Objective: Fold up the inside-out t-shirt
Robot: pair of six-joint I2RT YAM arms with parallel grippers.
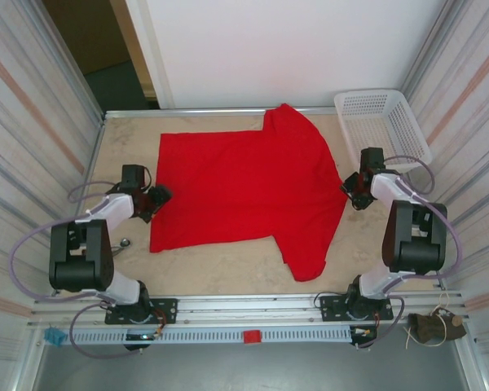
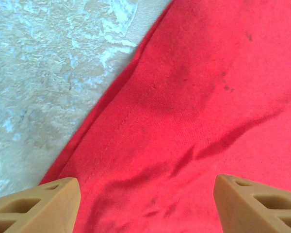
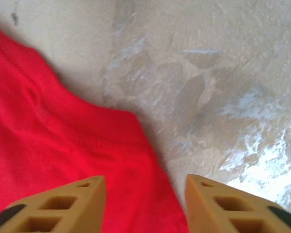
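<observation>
the inside-out t-shirt [image 1: 244,183] lies flat on the worktop [image 1: 228,273], its long axis running arm to arm. the left end effector [image 2: 146,188], partly open and empty, hovers over the stitched hem, cloth to its right; the right end effector [image 3: 145,187], partly open and holding nothing, straddles the opposite edge, cloth to its left

My bench [image 1: 228,273] is a pale, mottled beige slab. The red t-shirt [image 1: 244,191] lies spread flat across its middle, one sleeve toward my near edge. A white mesh basket [image 1: 383,122] sits at the far right corner.
</observation>
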